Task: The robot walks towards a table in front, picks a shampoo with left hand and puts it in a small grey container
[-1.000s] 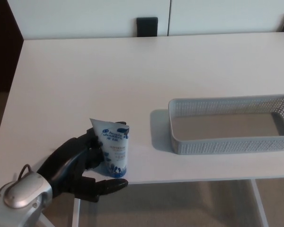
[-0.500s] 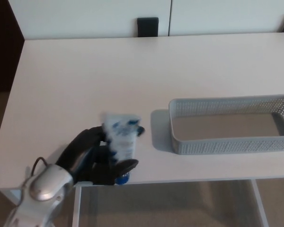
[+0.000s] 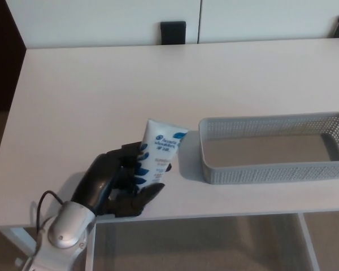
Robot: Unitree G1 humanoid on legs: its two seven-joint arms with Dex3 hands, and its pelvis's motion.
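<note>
Lifted and swung to the right within the last second, the shampoo [image 3: 160,151] now stands nearer the basket [image 3: 271,172] than it did at the table's near edge. The white table [image 3: 130,84] fills the scene, with a dark chair back [image 3: 173,32] beyond its far edge at 12 o'clock. The grey mesh basket lies at 3 o'clock, its long side facing the near edge. The robot's left hand [image 3: 120,182] reaches in from 7 o'clock, thumb and fingers wrapped around the shampoo's lower half. The shampoo tilts, its flat crimped end pointing to 1 o'clock, just beside the basket's left end and outside it.
</note>
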